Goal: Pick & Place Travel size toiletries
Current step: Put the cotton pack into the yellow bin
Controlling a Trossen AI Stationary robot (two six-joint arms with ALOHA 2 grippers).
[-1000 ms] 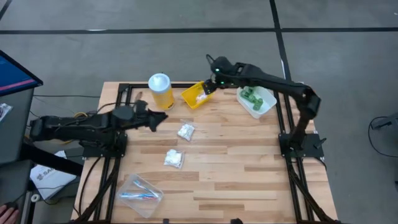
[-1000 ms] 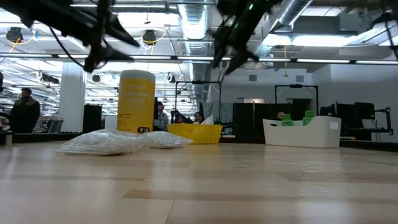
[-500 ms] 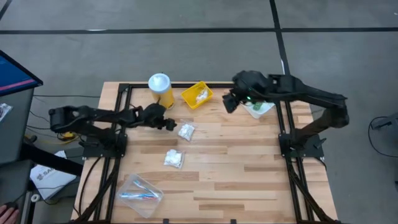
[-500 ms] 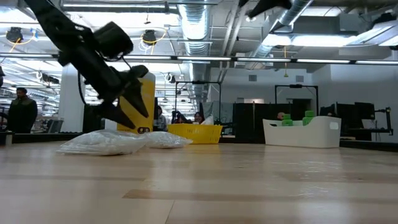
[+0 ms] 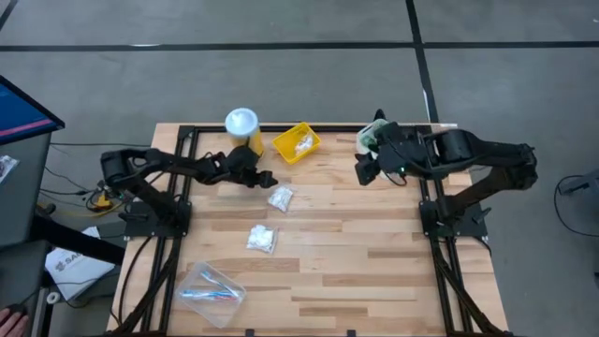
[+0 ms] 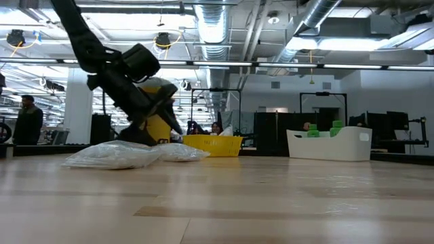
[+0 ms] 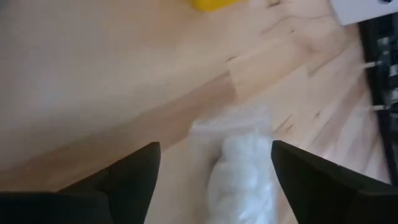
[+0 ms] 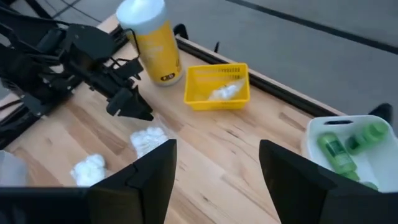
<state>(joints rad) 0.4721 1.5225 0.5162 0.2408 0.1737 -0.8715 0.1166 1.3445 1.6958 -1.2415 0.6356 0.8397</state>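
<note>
The step in hand looks like the reach for a packet: the left gripper (image 5: pixel 267 180) is low over the table with its fingers spread apart and empty, poised just to the far left of the nearest small clear packet (image 5: pixel 279 197), which lies on the bare wood a little to the near side of the yellow square tray (image 5: pixel 297 143). In the left wrist view that packet (image 7: pixel 239 171) sits right between the two dark fingers (image 7: pixel 127 180), not yet touched as far as can be told. Its bulge of white contents runs roughly along the gripper's line of approach, so the long axis seems to point from the gripper outward, slightly slanted toward the right side of the table; the fingers therefore straddle its narrow width, which suits a pinch. The next move, as I judge it, calls for a short advance and descent so the pads bracket the white lump, then a gentle closing, since the soft film may slide or crumple. A second packet (image 5: pixel 261 238) lies nearer on the table, and a clear plastic bin holding what look like slim toothbrushes rests at the near left. The tray already holds white contents. The right gripper (image 5: pixel 366 172) hangs above the table just left of the white bin (image 8: pixel 348 146) of green bottles (image 8: pixel 336 151), its fingers parted and holding nothing.
</note>
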